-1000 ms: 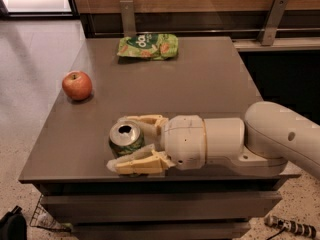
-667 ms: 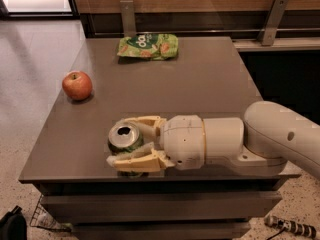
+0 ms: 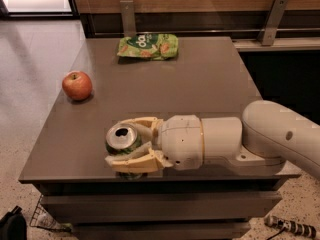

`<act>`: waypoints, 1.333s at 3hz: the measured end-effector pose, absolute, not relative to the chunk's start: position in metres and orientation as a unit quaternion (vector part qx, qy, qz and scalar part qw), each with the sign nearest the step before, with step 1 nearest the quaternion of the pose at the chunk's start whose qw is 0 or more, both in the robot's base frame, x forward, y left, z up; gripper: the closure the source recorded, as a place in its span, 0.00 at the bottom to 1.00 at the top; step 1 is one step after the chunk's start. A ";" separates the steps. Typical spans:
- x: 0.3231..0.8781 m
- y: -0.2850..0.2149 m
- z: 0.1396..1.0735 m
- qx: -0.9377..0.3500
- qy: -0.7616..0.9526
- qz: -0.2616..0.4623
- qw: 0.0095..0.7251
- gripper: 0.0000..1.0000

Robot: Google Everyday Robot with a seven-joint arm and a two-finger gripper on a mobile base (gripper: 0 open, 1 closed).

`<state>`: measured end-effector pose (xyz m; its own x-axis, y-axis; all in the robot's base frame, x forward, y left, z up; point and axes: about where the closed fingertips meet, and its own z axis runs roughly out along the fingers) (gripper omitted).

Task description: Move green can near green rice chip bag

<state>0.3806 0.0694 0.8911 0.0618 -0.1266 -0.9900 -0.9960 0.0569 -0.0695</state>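
right, you're at the grasp: your gripper [image 3: 119, 144] sits at the table's [image 3: 210, 84] near edge, jaws clenched on the can [image 3: 123, 138]. next you'll need to lift it and carry it far, to the bag [image 3: 148, 46], keeping right of the apple [image 3: 77, 85]. the bag's white lettering isn't readable.

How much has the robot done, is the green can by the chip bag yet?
Not yet. Done: the gripper is at the green can, near the front edge of the table. In hand: its fingers close on both sides of the can, which looks not lifted yet. Left: carry it across to the green rice chip bag at the far edge and set it down beside it.
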 end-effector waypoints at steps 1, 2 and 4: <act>0.386 0.068 0.899 -0.535 0.528 0.435 0.495 1.00; 0.422 0.046 0.927 -0.533 0.547 0.424 0.487 1.00; 0.545 -0.020 0.987 -0.484 0.600 0.373 0.517 1.00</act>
<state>0.5455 -0.0203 0.9868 0.0023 -0.1947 -0.9809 -0.9656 0.2546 -0.0528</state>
